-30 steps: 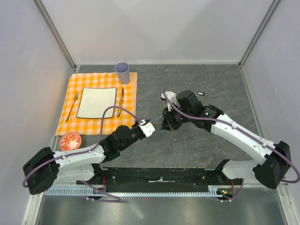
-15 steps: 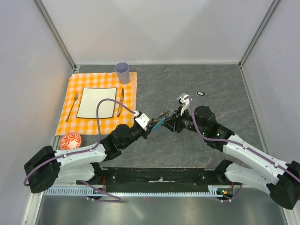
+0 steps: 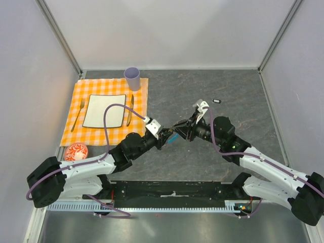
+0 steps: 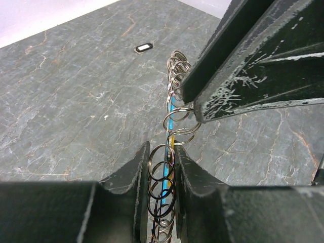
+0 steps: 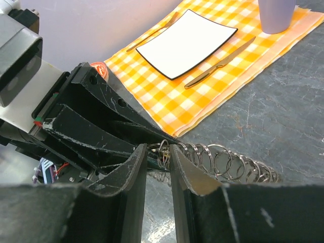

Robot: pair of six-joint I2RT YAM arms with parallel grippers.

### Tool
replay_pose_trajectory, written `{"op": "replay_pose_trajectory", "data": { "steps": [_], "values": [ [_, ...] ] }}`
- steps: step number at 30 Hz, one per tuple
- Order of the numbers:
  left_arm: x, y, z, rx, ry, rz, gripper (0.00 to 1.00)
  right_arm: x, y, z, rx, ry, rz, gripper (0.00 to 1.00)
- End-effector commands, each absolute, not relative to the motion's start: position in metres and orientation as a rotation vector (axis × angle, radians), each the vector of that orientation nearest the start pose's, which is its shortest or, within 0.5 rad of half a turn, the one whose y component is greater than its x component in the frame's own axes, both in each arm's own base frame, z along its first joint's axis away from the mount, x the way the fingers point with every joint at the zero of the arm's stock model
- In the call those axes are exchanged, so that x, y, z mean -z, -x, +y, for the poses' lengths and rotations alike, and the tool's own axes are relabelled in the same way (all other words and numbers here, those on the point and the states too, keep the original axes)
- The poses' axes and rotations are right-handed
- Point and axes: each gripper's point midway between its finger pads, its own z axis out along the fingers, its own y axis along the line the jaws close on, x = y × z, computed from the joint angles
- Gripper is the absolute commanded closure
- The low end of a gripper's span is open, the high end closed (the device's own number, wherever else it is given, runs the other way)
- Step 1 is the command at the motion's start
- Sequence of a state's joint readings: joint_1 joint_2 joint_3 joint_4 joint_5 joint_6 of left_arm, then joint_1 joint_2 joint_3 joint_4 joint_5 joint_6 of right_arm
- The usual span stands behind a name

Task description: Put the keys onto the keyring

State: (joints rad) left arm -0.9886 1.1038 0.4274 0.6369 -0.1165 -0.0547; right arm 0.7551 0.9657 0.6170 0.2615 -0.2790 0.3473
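The keyring (image 4: pixel 174 86) is a chain of thin metal rings with a blue strip running through it. My left gripper (image 4: pixel 162 147) is shut on its near end and holds it above the table. A small yellow key (image 4: pixel 172 140) hangs on the chain just past the left fingertips. My right gripper (image 5: pixel 158 149) faces the left gripper, its jaws a narrow gap apart astride one ring of the keyring (image 5: pixel 228 159). From above, the left gripper (image 3: pixel 168 136) and the right gripper (image 3: pixel 178 130) meet at mid-table. A black key with a white centre (image 3: pixel 216 100) lies on the table beyond them.
An orange checked placemat (image 3: pixel 139 96) lies at the far left with a white square plate (image 3: pixel 104 110), a fork (image 3: pixel 77 115), a knife (image 3: pixel 130 110) and a lilac cup (image 3: pixel 132 78). A small red bowl (image 3: pixel 76 152) sits near the left arm. Walls close in the sides and back.
My right arm has dropped its wrist and turned level, so its fingers now point left at the chain. The left gripper has crept slightly forward, still holding the keyring.
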Motion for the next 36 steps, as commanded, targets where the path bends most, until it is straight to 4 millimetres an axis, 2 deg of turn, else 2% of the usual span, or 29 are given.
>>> {"op": "replay_pose_trajectory", "data": {
  "steps": [1, 18, 24, 25, 27, 32, 33, 36],
  "values": [
    [-0.240, -0.223, -0.315, 0.809, -0.575, 1.412, 0.98, -0.253, -0.221, 0.293, -1.047, 0.584, 1.613, 0.69],
    [-0.245, -0.227, -0.309, 0.798, -0.532, 1.412, 0.98, -0.232, -0.217, 0.292, -1.048, 0.606, 1.682, 0.77],
    [-0.244, -0.227, -0.308, 0.792, -0.524, 1.416, 0.98, -0.234, -0.216, 0.289, -1.032, 0.605, 1.681, 0.89],
    [-0.245, -0.228, -0.308, 0.791, -0.522, 1.415, 0.98, -0.232, -0.215, 0.289, -1.032, 0.607, 1.689, 0.98],
    [-0.245, -0.228, -0.307, 0.784, -0.529, 1.413, 0.98, -0.233, -0.215, 0.288, -1.025, 0.616, 1.698, 1.00],
    [-0.236, -0.231, -0.300, 0.680, -0.600, 1.397, 0.98, -0.239, -0.215, 0.285, -0.984, 0.637, 1.760, 1.00],
    [-0.235, -0.232, -0.299, 0.643, -0.630, 1.385, 0.98, -0.245, -0.214, 0.284, -0.976, 0.650, 1.783, 1.00],
    [-0.233, -0.237, -0.289, 0.538, -0.679, 1.357, 0.98, -0.245, -0.210, 0.283, -0.963, 0.678, 1.879, 1.00]
  ]
}}
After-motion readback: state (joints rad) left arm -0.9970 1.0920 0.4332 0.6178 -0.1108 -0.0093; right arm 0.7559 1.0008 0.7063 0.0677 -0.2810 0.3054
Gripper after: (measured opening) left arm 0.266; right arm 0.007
